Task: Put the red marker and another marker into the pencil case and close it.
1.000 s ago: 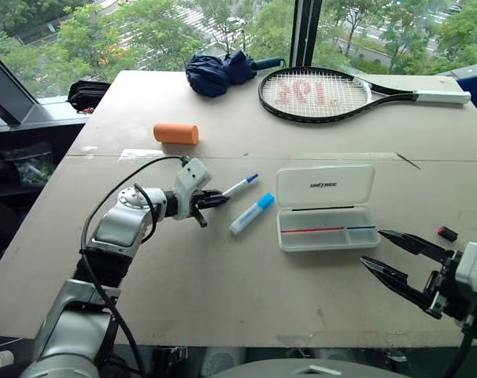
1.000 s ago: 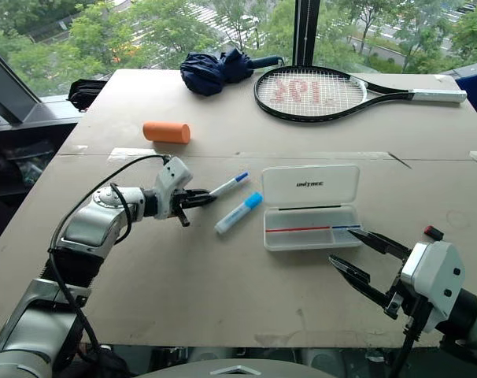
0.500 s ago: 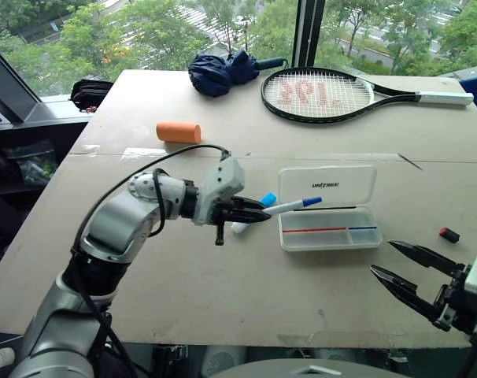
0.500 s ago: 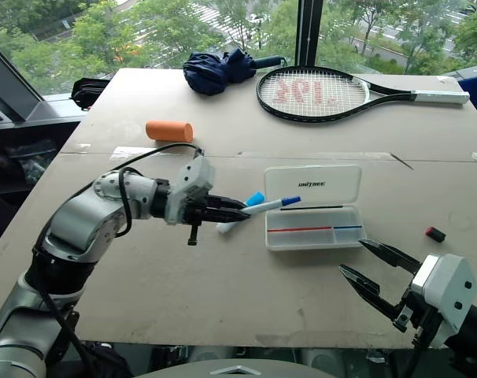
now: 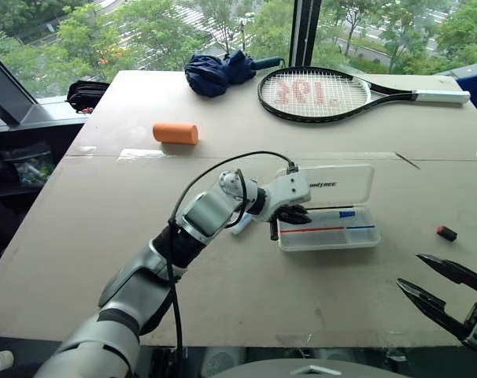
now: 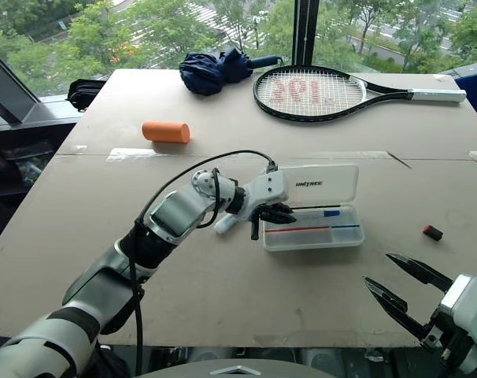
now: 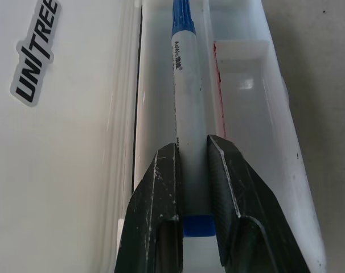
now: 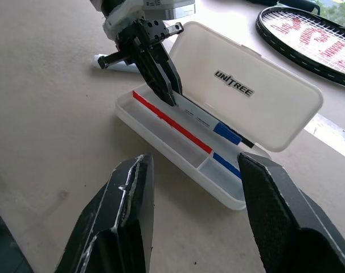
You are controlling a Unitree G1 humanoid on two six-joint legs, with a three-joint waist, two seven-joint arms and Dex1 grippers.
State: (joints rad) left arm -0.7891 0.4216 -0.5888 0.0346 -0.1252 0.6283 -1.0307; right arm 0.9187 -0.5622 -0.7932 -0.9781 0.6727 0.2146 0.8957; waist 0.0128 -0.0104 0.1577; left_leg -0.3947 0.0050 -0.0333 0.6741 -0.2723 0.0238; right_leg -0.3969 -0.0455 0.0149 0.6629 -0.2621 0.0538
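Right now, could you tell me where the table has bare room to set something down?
Free: the wide stretch between the orange cylinder and the pencil case, and the near edge before the case. Crowded: the far edge, with umbrella and racket.

Black "UNITREE" is printed on the open lid of the case (image 8: 258, 91); the marker (image 7: 185, 108) bears small black print too fine to read, and red marks on the racket (image 5: 317, 93) strings are unclear
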